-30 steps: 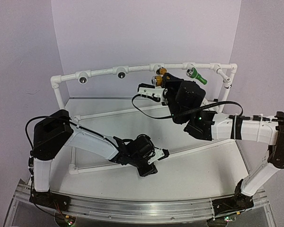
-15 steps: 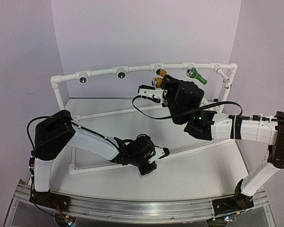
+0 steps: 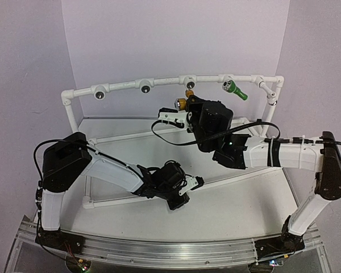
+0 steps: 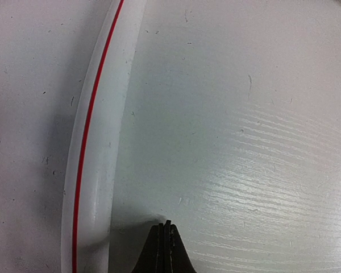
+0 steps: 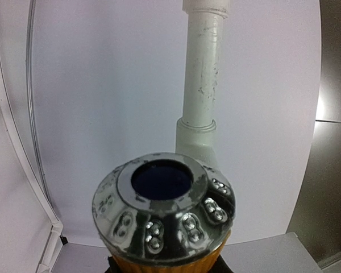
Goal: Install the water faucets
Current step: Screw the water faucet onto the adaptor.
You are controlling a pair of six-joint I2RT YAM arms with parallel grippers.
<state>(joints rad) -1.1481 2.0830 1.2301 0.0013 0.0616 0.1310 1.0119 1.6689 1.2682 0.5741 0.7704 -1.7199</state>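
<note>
Two faucets show. The yellow faucet (image 3: 183, 103) is clamped in the right gripper (image 3: 187, 108), its silvery dimpled cap (image 5: 165, 213) facing the wrist camera, with an upright white tube (image 5: 202, 96) just beyond it. The green faucet (image 3: 234, 89) juts from the top rail of the frame (image 3: 125, 86), up and right of that gripper. The left gripper (image 3: 196, 183) has its fingers pressed together, low over the table (image 4: 244, 142), with a red-striped pipe (image 4: 94, 170) just left of its tips.
</note>
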